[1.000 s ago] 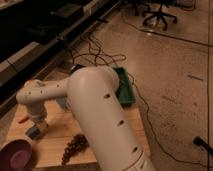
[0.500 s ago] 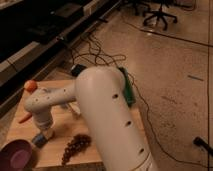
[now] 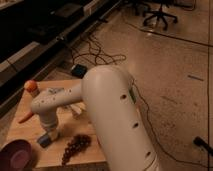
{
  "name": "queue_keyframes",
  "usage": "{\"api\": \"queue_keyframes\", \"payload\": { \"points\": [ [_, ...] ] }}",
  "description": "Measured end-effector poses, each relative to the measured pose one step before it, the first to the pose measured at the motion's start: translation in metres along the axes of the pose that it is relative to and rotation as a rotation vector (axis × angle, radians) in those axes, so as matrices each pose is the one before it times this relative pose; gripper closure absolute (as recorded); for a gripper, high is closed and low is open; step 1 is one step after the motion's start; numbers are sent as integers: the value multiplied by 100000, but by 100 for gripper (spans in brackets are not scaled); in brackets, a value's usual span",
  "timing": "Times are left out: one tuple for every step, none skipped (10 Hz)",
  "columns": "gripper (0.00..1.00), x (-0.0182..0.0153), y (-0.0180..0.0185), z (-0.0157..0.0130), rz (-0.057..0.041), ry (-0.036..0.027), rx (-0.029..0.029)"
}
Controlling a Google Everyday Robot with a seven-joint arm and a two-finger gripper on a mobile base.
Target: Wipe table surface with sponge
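gripper [image 3: 49,134] over board [image 3: 30,130] | sponge [image 3: 44,140] directly beneath at 7 o'clock, touching | finger state unclear | grapes [image 3: 75,145] at 3 o'clock

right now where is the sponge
In the camera view the sponge sits low on the left of the table surface, directly under the hand, between the purple bowl and the grape bunch.
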Motion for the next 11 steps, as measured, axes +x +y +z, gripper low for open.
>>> {"api": "queue_keyframes", "payload": {
  "points": [
    [100, 955, 834, -78, 2726, 105, 43],
    [100, 744, 544, -142, 2043, 203, 175],
    [100, 1197, 568, -283, 2468, 332, 442],
    [100, 1061, 236, -388, 2140, 550, 518],
    [100, 1423, -231, -581, 2754, 904, 756],
    [100, 713, -626, -478, 1661, 173, 1109],
    [100, 657, -625, -463, 1013, 516, 812],
    [100, 588, -892, -442, 607, 836, 389],
    [100, 254, -1030, -226, 109, 161, 497],
    [100, 170, -802, -118, 165, -225, 424],
    [100, 405, -1024, -68, 372, -274, 323]
  ]
}}
